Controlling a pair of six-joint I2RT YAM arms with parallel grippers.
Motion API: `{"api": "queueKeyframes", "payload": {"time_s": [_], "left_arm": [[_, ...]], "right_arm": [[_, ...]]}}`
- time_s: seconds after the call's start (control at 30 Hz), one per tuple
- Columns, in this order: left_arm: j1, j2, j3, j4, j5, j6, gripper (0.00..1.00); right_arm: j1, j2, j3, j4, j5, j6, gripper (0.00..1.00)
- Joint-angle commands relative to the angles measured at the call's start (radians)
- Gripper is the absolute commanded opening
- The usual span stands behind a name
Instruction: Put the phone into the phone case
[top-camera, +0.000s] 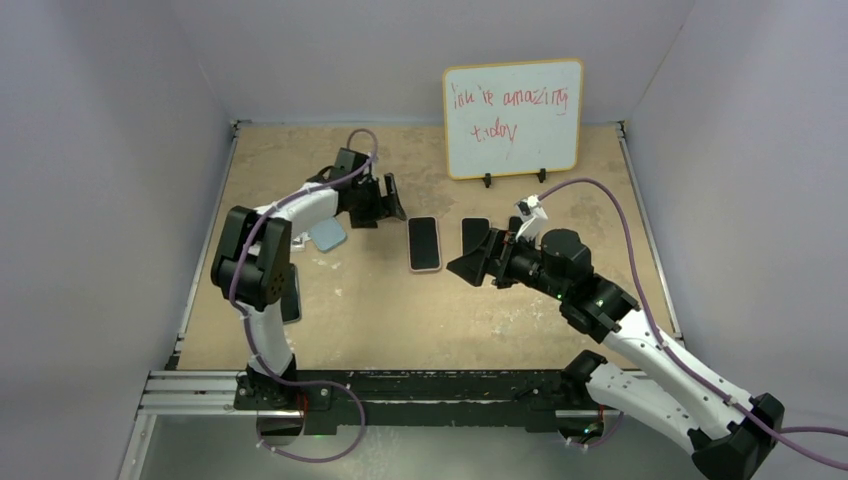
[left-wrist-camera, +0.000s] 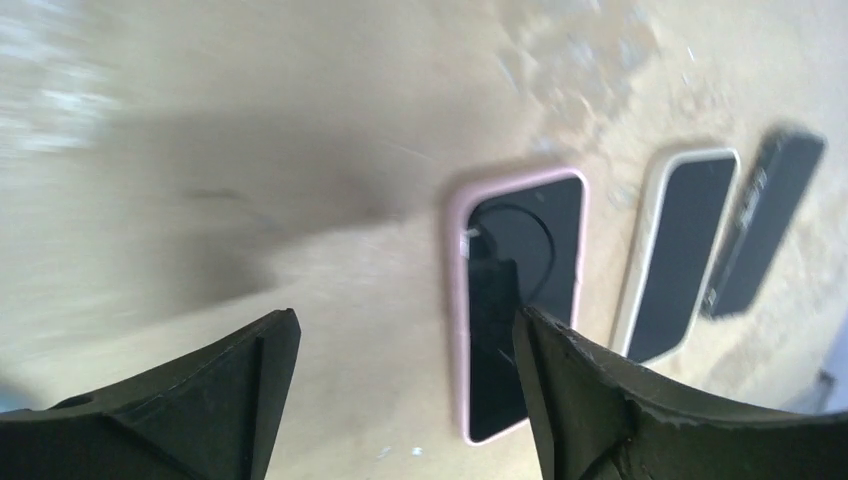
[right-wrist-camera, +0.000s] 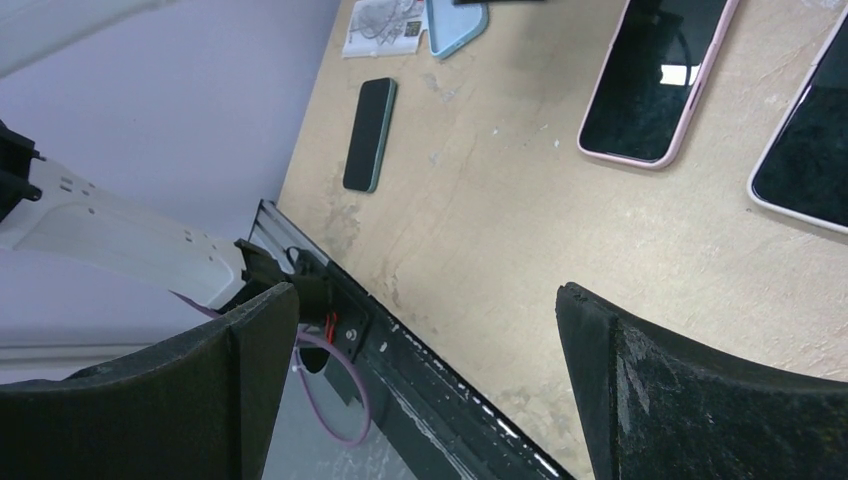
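Tan particle-board table (top-camera: 330, 330) carries several phones, and both claws hang over it wide open, gripping nothing.

The left claw (top-camera: 393, 200) spreads its 2 black fingers (left-wrist-camera: 200, 410) above bare board. Just ahead of its right finger lies a glossy black phone in a pink case (left-wrist-camera: 520, 300), screen up, and that finger covers the phone's near corner in the left wrist view. Beyond it on the same side lie 2 more things in a row, side by side and not touching: a black phone in a cream-white case (left-wrist-camera: 680, 250), then a flat black slab (left-wrist-camera: 765, 220) whose kind I cannot tell. This view is blurred.

Behind the left claw, beside its forearm, rests a pale blue phone case (top-camera: 327, 235) showing only a plain blue face. A white printed leaflet (right-wrist-camera: 380, 28) lies just beside it. Further back along that arm, a bare dark green phone (top-camera: 291, 298) lies flat, partly hidden by the arm's black elbow joint in the top view, well apart from the blue case.

The right claw (top-camera: 468, 258) hovers at the near end of the cream-cased phone, and its wrist hides part of the black slab from above. Between its fingers (right-wrist-camera: 640, 400) show bare board and the black rail (right-wrist-camera: 420, 370) at the table's edge.

Well beyond both claws stands a white board with red handwriting (top-camera: 512, 118).
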Motion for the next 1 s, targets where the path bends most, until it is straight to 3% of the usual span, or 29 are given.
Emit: {"api": "queueKeyframes", "payload": {"time_s": [0.0,0.27,0.83,0.97], "left_arm": [[0.071,-0.084,0.122,-0.227,-0.269,0.155,0.82],[0.181,-0.012,0.214,-0.314,-0.361,0.197,0.72],[0.191,0.088,0.19,-0.333,-0.331,0.182,0.33],[0.191,0.071,0.147,-0.341,-0.331,0.184,0.32]], "right_arm": [[0.004,-0.024,-0.02,0.017,-0.001,-0.017,0.99],[0.005,-0.059,-0.029,0.017,-0.002,-0.011,0.99],[0.004,-0.057,-0.034,0.014,0.0,-0.002,0.99],[0.003,-0.049,-0.036,0.018,0.003,0.001,0.99]]}}
